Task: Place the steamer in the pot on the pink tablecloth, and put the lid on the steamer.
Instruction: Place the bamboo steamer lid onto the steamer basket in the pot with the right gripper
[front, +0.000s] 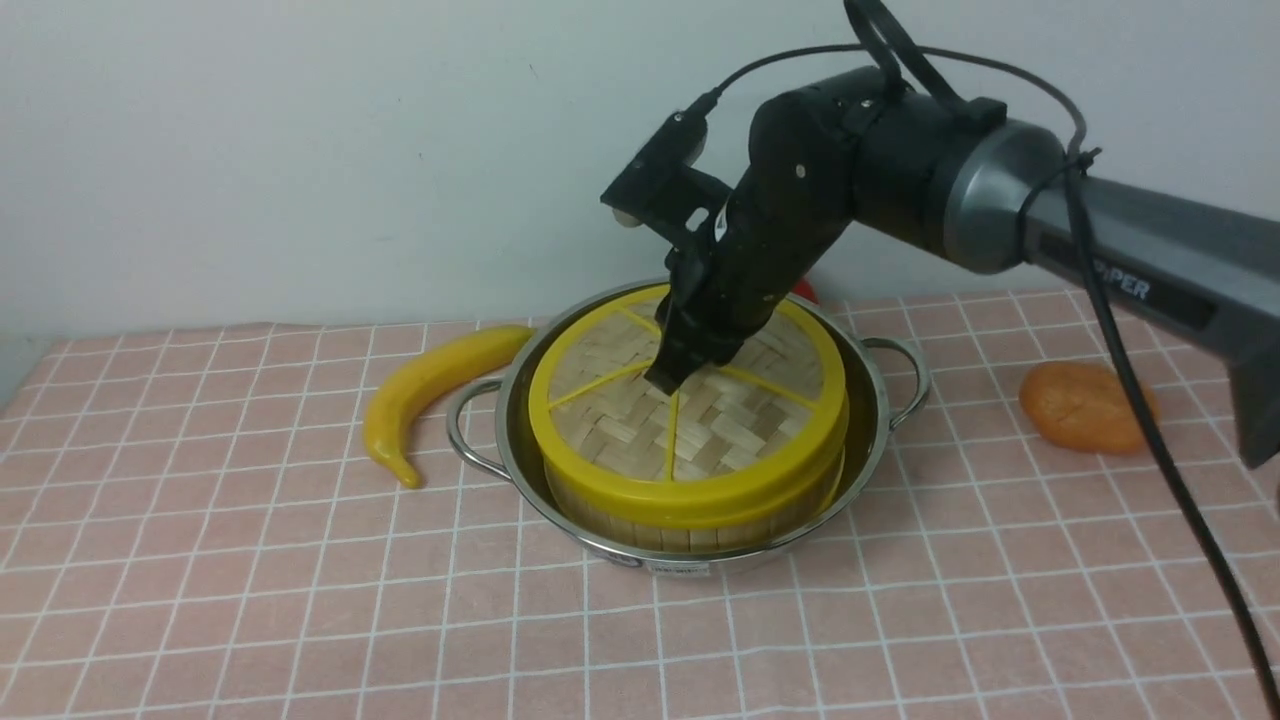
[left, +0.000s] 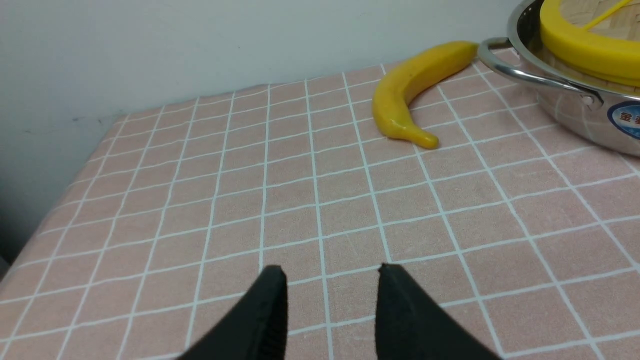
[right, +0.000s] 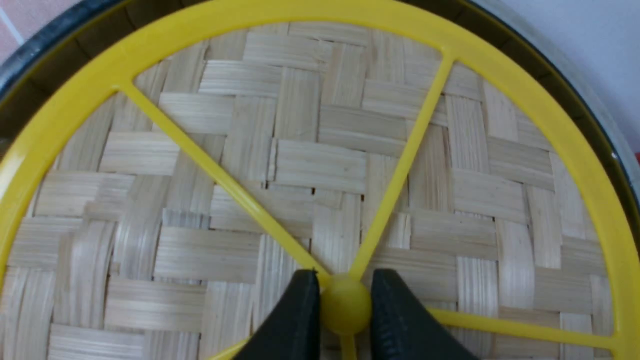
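The pot (front: 872, 440) stands on the pink tablecloth (front: 300, 600) with the steamer (front: 690, 528) inside it; only the steamer's slatted side shows below the lid. The lid (front: 620, 420) lies flat on the steamer, its yellow rim over the steamer's top. My right gripper (front: 672, 378) reaches down to the lid's centre. In the right wrist view its fingers (right: 300, 320) press both sides of the small yellow knob (right: 346, 305), so it is shut on the lid (right: 300, 150). My left gripper (left: 332, 272) is open over bare cloth, left of the pot (left: 575, 115), and holds nothing.
A yellow toy banana (front: 430, 385) lies on the cloth right beside the pot's left handle (front: 465, 425). An orange lump (front: 1085, 405) sits to the right of the pot. Something red (front: 805, 290) peeks out behind the pot. A wall stands close behind.
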